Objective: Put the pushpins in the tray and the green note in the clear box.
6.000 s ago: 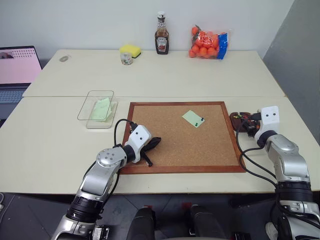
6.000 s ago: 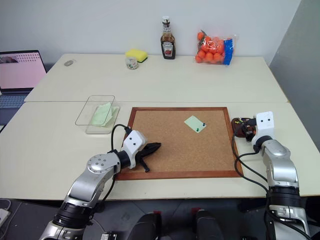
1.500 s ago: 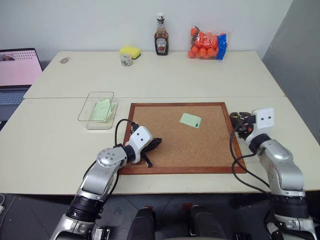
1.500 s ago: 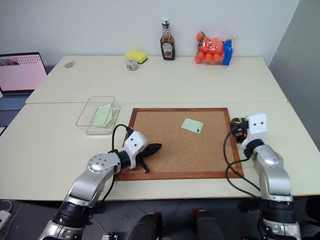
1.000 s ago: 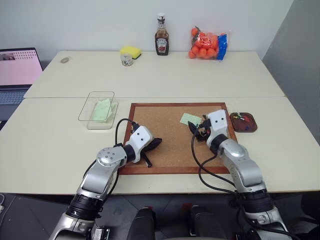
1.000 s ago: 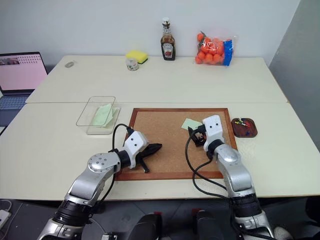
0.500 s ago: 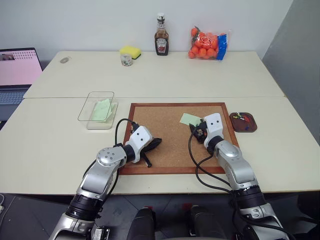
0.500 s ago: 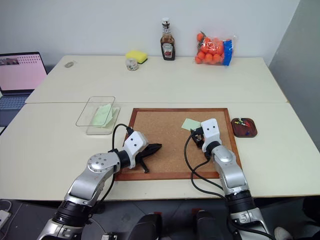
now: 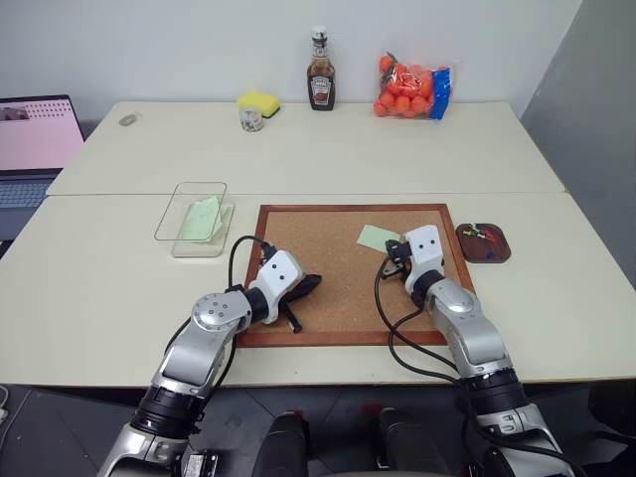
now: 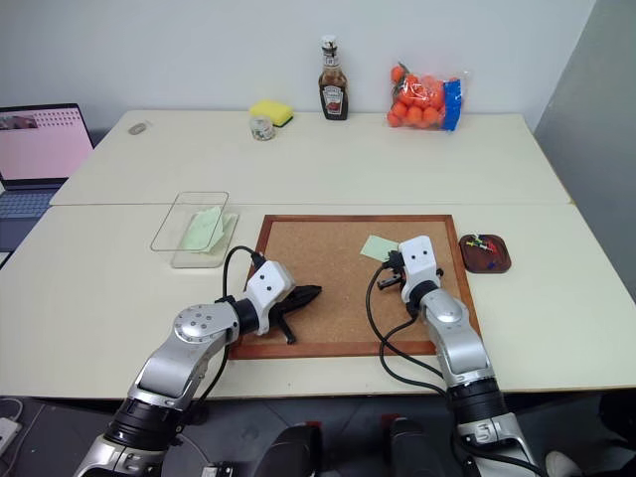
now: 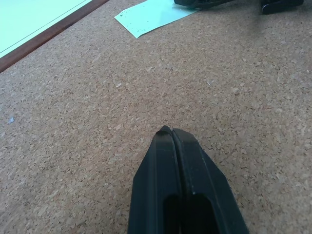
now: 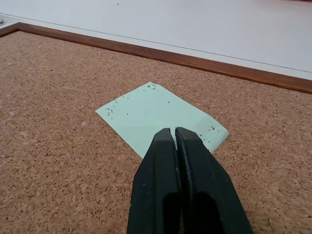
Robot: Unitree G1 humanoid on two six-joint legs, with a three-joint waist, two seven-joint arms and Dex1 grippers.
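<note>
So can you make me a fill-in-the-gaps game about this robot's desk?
1. The green note lies on the ____.
2. The right gripper at the note's edge is ____.
3. The pushpins sit in the brown ____.
4. Another green paper lies in the clear ____.

Missing words: corkboard; shut; tray; box

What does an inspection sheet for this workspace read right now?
Surface: two pale tables, corkboard in front.
Job's things: green note on corkboard; another in clear box; pushpins in tray.
Clutter: ketchup bottle, sponge, small jar, bag of oranges.
Grippers: left gripper shut over bare cork; right gripper shut at note's edge.
Cables: black loops beside both wrists.
Surroundings: laptop, white wall.
</note>
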